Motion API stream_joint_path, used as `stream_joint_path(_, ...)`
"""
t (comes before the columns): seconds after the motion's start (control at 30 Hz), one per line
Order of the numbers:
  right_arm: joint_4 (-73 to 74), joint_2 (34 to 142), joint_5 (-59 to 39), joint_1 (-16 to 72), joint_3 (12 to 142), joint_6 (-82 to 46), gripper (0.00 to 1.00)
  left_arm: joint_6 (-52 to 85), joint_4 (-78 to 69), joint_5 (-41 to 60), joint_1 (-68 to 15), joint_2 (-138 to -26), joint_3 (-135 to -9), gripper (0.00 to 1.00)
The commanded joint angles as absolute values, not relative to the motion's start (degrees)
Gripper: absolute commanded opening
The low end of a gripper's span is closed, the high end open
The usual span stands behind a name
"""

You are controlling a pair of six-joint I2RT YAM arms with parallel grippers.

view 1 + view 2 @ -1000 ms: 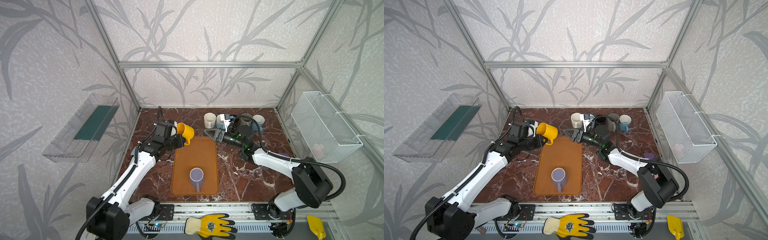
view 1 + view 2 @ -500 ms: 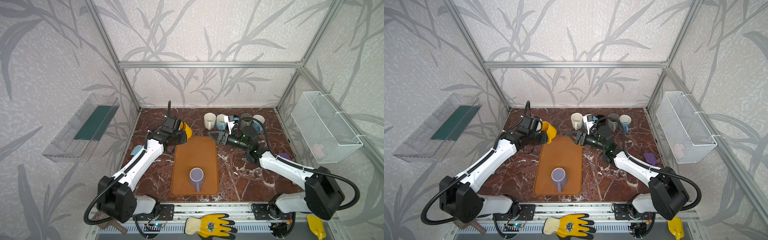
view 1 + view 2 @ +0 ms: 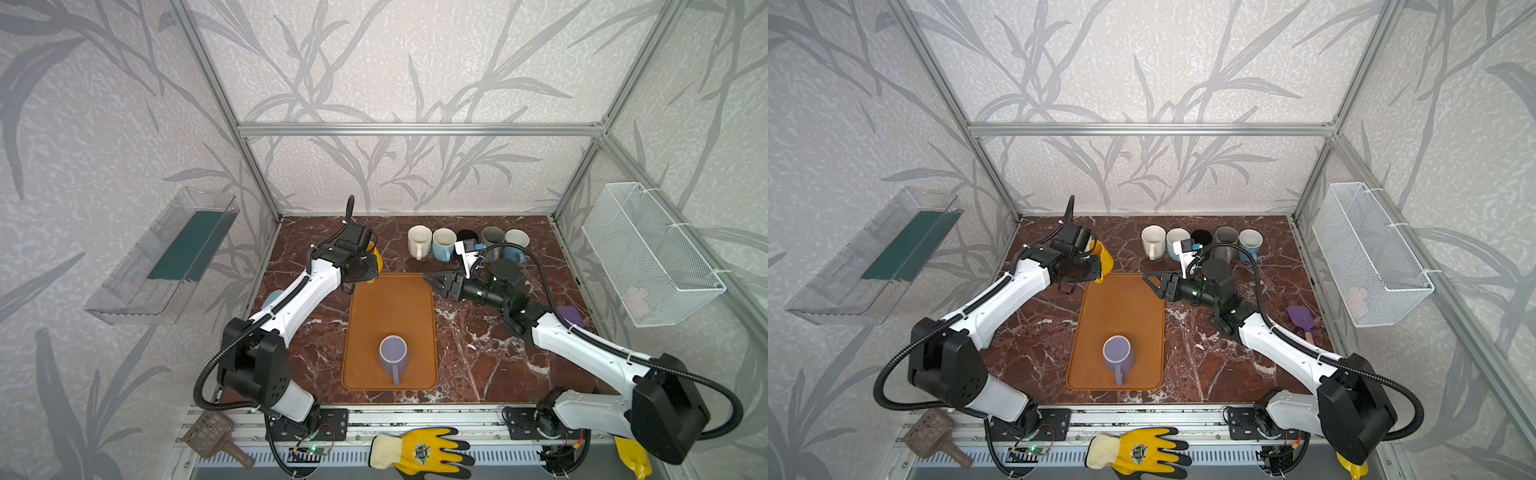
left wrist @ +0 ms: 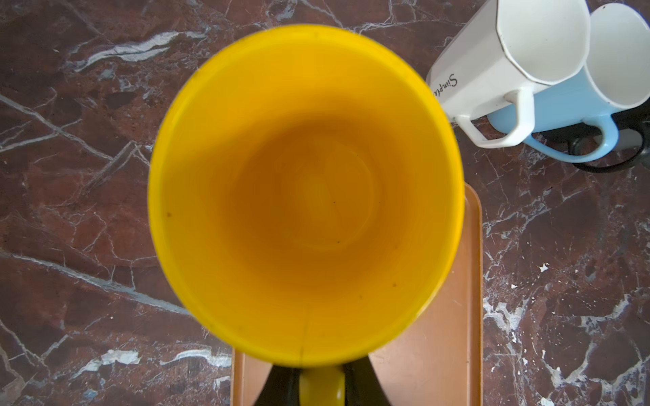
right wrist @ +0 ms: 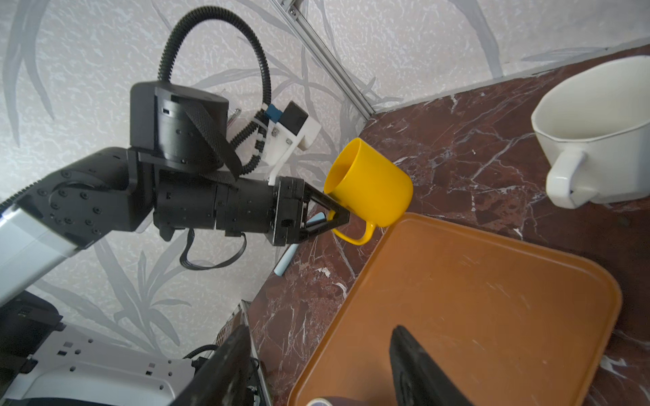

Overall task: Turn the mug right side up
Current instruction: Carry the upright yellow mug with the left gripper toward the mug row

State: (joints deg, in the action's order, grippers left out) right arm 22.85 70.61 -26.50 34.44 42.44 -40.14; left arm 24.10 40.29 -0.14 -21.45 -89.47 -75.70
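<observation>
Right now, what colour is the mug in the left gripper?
Plain yellow handled mug, inside and out; clearest in the right wrist view.

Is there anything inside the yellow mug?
Empty. The left wrist view looks straight into the yellow mug and shows only its bare yellow bottom.

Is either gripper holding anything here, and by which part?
The left gripper grips the yellow mug by its handle. The right gripper is open, holding nothing.

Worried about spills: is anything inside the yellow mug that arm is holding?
Nothing to spill. The left wrist view looks straight into the yellow mug: bare walls and bottom, only tiny dark specks. The mug hides whatever lies directly beneath it.
</observation>
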Motion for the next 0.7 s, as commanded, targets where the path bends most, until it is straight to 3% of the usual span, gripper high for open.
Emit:
stream_joint_path(0.0, 19.14, 68.11, -25.19, 34.18, 41.73, -37.53, 0.63, 22.46, 39.02, -2.37, -21.97, -90.64, -79.84, 0.0)
stream_joint_path(0.67, 6.78, 58.46, -19.49, 34.11, 39.95, -31.9, 0.62, 18.24, 42.47, -3.58, -22.81, -106.6, -95.1, 0.0)
